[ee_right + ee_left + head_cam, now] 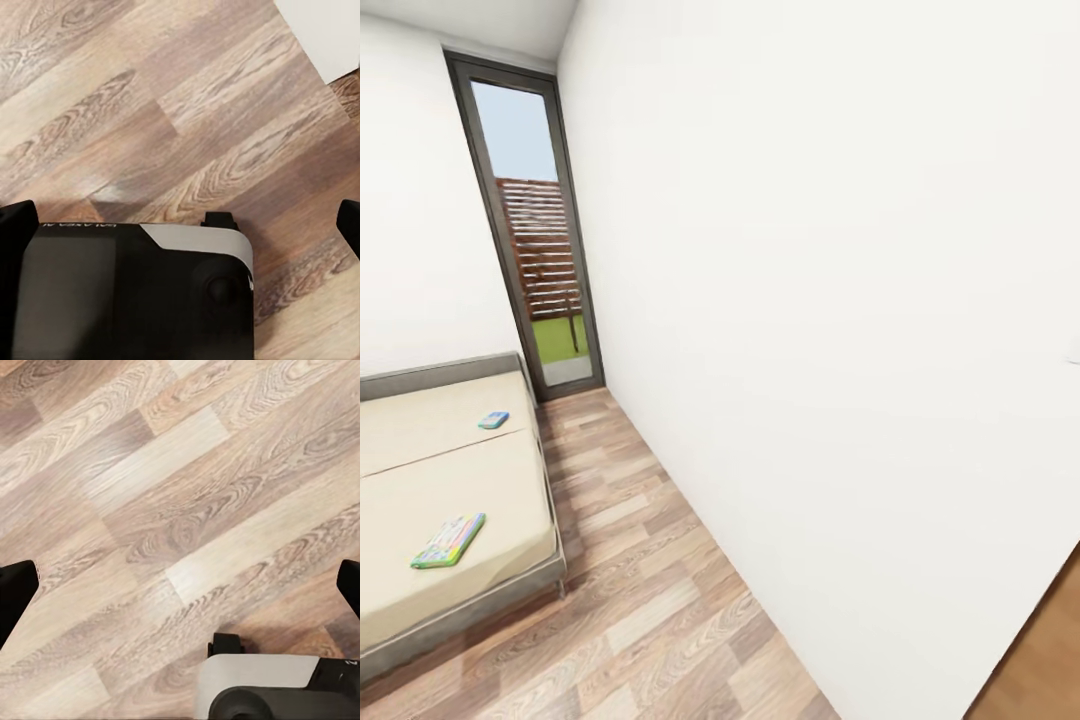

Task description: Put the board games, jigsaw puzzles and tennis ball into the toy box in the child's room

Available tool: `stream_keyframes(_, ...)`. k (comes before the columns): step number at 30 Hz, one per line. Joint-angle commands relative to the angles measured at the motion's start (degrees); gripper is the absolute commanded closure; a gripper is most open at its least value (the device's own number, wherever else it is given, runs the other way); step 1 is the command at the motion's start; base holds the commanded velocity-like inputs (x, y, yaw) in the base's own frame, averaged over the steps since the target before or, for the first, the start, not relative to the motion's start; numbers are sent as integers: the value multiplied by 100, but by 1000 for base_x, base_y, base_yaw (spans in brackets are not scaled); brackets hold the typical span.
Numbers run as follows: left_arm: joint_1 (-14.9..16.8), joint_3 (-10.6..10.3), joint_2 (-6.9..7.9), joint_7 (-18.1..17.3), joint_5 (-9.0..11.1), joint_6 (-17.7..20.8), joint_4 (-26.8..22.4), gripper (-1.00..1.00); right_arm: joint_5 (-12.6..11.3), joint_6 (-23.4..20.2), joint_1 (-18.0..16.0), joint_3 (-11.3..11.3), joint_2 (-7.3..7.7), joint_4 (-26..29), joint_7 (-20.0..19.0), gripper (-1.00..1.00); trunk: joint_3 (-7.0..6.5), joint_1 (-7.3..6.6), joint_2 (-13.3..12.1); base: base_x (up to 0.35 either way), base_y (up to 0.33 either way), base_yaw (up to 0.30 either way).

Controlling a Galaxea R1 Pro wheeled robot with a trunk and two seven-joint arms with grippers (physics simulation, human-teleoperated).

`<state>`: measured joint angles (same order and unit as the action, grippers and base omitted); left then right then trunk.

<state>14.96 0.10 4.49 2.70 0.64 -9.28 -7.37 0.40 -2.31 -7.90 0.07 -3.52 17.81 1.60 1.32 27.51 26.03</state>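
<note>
Two board games lie on the bed (pixel 430 470) with its cream cover at the left of the head view. The small blue one (pixel 493 420) sits near the bed's far right edge. The green-edged colourful one (pixel 449 541) lies closer to me on the cover. My left gripper (pixel 180 592) hangs open over the wood-plank floor with nothing between its black fingertips (pixel 16 592). My right gripper (pixel 180 232) is open too, above the floor and my own base. The table, toy box, jigsaw puzzles and tennis ball are out of view.
A white wall (pixel 840 330) runs along the right. A tall grey-framed window (pixel 540 230) stands at the far end. A strip of wood floor (pixel 650 590) lies between bed and wall. My black and grey base (pixel 127 292) shows under the right gripper.
</note>
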Motion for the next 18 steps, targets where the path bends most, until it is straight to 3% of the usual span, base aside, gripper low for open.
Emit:
stream_keyframes(1, 7, -1, -1, 11, 7, -21, 8, -100, 4, -24, -1, 2, -2, 12, 16, -100, -6, -19, -30, 0, 0, 281)
stream_keyframes(8, 7, -1, -1, 11, 3, -21, 8, -100, 4, -24, -1, 2, -6, 12, 21, -100, -126, -173, -311, 0, 0, 281)
stream_keyframes(18, 7, -1, -4, 11, 0, -21, 8, -100, 4, -24, -1, 2, -9, 12, 24, -100, -101, -173, -311, 0, 0, 280)
